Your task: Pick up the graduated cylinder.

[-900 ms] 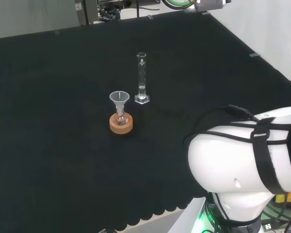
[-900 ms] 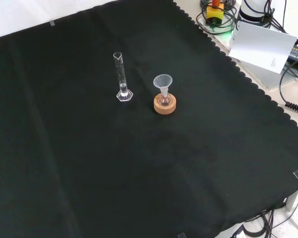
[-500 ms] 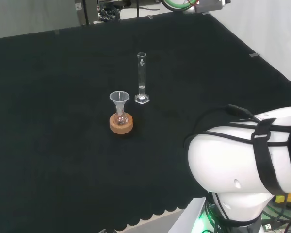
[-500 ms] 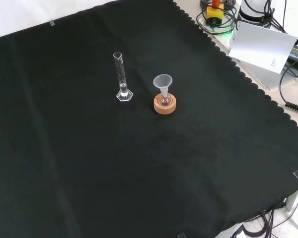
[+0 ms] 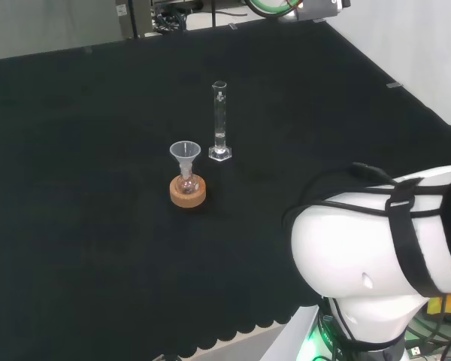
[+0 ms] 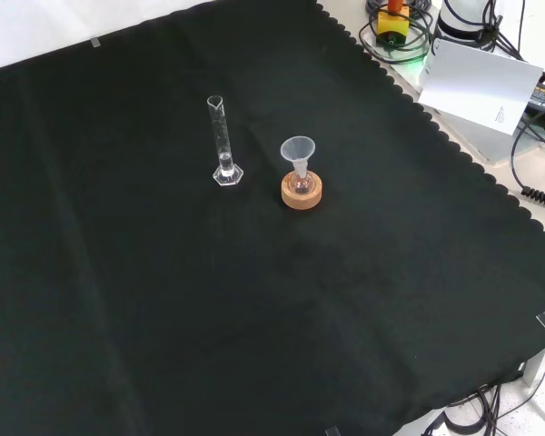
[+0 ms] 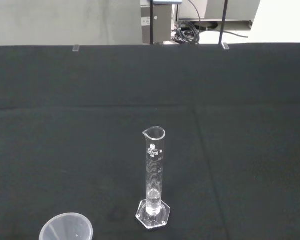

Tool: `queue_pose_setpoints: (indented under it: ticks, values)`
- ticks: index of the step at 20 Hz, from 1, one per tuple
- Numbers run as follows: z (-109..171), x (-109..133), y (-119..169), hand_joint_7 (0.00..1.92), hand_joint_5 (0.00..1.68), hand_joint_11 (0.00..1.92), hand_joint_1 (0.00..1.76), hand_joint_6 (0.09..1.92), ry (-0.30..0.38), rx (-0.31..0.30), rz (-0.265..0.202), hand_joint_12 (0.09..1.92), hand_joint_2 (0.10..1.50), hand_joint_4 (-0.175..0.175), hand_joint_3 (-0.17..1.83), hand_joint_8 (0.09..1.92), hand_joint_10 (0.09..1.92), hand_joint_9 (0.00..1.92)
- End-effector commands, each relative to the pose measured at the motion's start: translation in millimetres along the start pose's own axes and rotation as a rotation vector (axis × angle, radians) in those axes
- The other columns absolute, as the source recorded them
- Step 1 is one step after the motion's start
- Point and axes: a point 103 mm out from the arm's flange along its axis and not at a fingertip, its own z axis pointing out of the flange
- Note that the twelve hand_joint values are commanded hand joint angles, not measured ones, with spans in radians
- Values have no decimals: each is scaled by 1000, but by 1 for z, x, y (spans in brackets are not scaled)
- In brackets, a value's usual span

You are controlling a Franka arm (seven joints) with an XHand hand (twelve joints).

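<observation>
The graduated cylinder (image 5: pixel 220 122) stands upright on the black cloth (image 5: pixel 75 248), a little above and left of the middle of the head view. It is a thin clear tube with a small pouring lip at the top and a flat six-sided foot that rests on the cloth. Nothing touches it. In the front view the graduated cylinder (image 6: pixel 222 143) is in the upper middle of the frame, also upright. In the wrist view the graduated cylinder (image 7: pixel 153 180) is in the lower middle of the frame, seen from the side, with fine marks along the tube.

Near it stands a small flask (image 5: pixel 187 181) on a cork ring (image 5: pixel 188 192), and a clear funnel (image 5: pixel 185 153) sits in the neck of the flask. In the head view this group is below and to the left of the cylinder, close to it but apart. In the front view the funnel (image 6: pixel 298 151) and the cork ring (image 6: pixel 302 193) are to the right of the cylinder and slightly lower in the frame. In the wrist view the rim of the funnel (image 7: pixel 66 230) shows at the lower left corner.

The white arm link (image 5: pixel 376 248) with black cables and straps takes the lower right of the head view. If the fingers are apart or together, I cannot tell.
</observation>
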Motion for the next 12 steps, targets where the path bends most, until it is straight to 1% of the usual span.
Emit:
queue_pose_setpoints:
  ticks: [1, 4, 7, 10, 12]
  values:
    - [34, -13, 35, 0, 188, 0, 146, 87, 44, -17, 46, 1420, 1199, -11, 351, 376, 699, 117]
    - [58, -21, 62, 13, 196, 4, 148, 87, 63, -19, 42, 1421, 1202, -16, 347, 389, 705, 132]
    - [87, -35, 103, 3, 212, 10, 164, 87, 131, -45, 30, 1418, 1216, -19, 312, 458, 696, 154]
    - [120, -50, 144, 15, 238, 52, 204, 87, 196, -89, -18, 1413, 1213, -24, 292, 504, 703, 197]
    - [139, -58, 164, 35, 257, 98, 237, 87, 218, -102, -45, 1406, 1202, -28, 280, 534, 712, 240]
